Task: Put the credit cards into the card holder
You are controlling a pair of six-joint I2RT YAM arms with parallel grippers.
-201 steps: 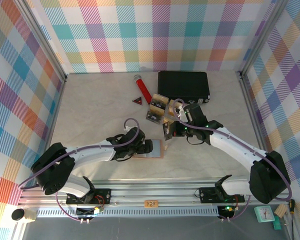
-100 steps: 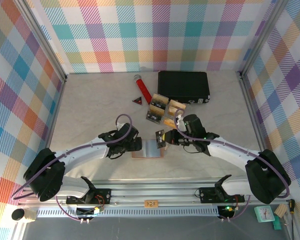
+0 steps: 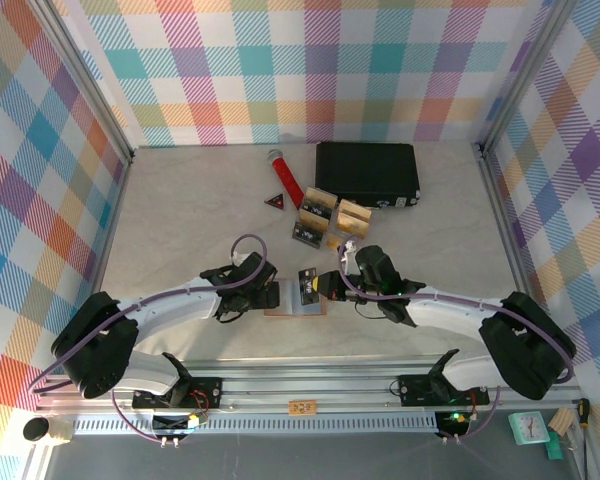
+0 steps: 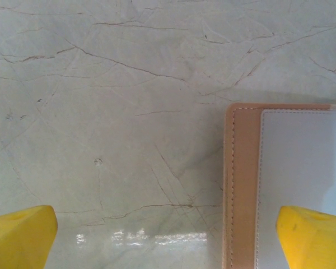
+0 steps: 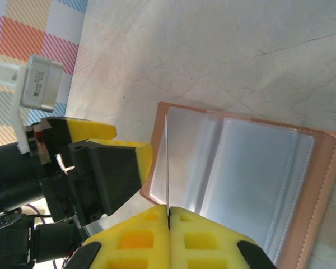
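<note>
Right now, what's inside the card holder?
Clear sleeves, seemingly empty. The right gripper pinches a tilted card over the card holder; its fingers hide the near edge.

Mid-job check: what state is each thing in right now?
card holder: lying open, sleeves up.
credit card: tilted, gripped over the holder.
right pincer: shut on that card.
left pincer: open, straddling the holder's edge.
black case: closed.
other cards: outside holder.

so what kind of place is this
Probably a robot test cell: plaid walls box in a marble-look table, and the left arm and right arm are bolted to an aluminium rail.
</note>
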